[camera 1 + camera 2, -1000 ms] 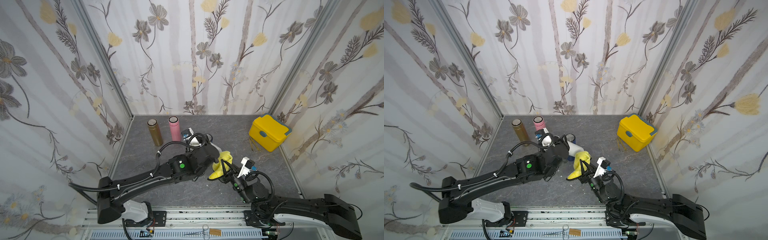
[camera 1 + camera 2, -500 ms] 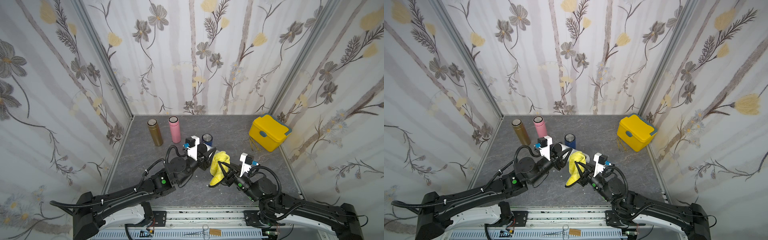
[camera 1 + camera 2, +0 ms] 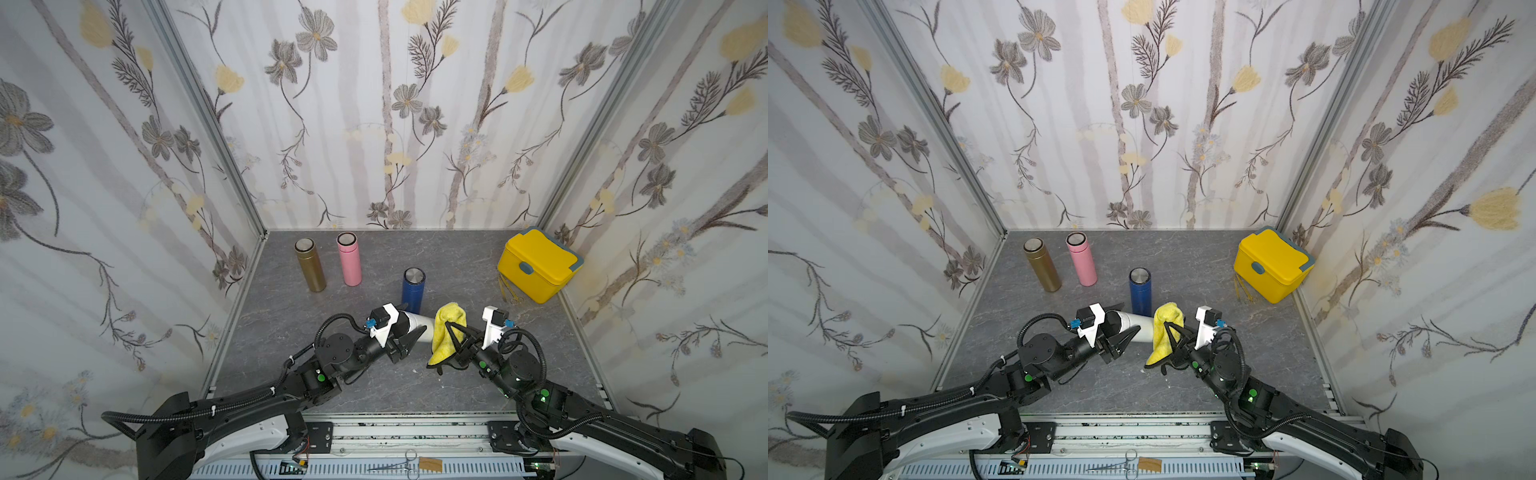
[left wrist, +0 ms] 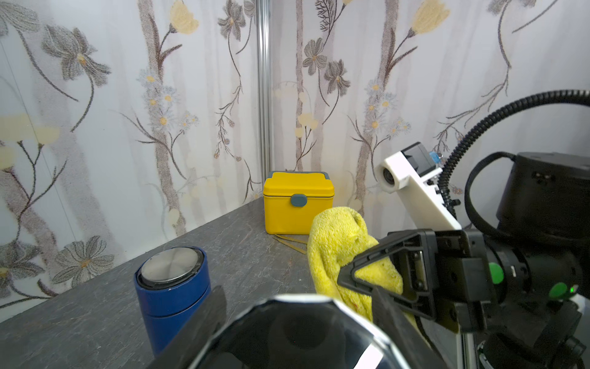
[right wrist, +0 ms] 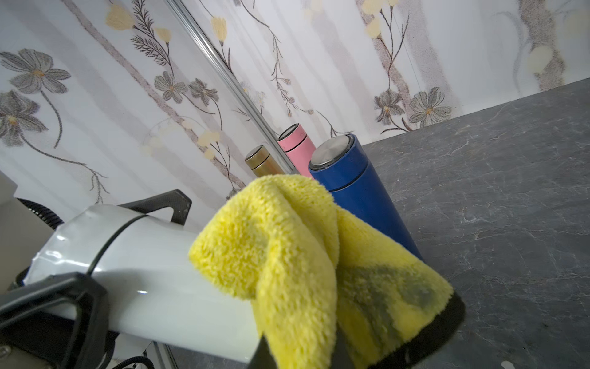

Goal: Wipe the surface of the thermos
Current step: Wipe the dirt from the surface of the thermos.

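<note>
The left gripper [image 3: 409,334] clamped the white thermos [image 3: 419,326] lying level, mid-table, just near of the blue thermos [image 3: 412,291]; the right gripper [image 3: 453,338] pinched a yellow cloth [image 3: 446,332] against its right end.

Four thermoses, one cloth, one box, two grippers on the bench

Thermoses come to four: one white thermos [image 3: 420,326] lying sideways, one blue thermos [image 3: 412,290] upright, one pink thermos [image 3: 348,259] upright, one gold thermos [image 3: 310,264] upright; cloths come to one, the yellow cloth [image 3: 446,332]; boxes come to one, the yellow box [image 3: 537,264] with a grey latch; thin gold tweezer-like tools [image 3: 510,289] lie beside that box, too small to count surely; grippers come to two, the left gripper [image 3: 409,337] and the right gripper [image 3: 454,337]; one pair of metal scissors [image 3: 400,464] and one small brown card [image 3: 429,464] lie on the front rail.
</note>
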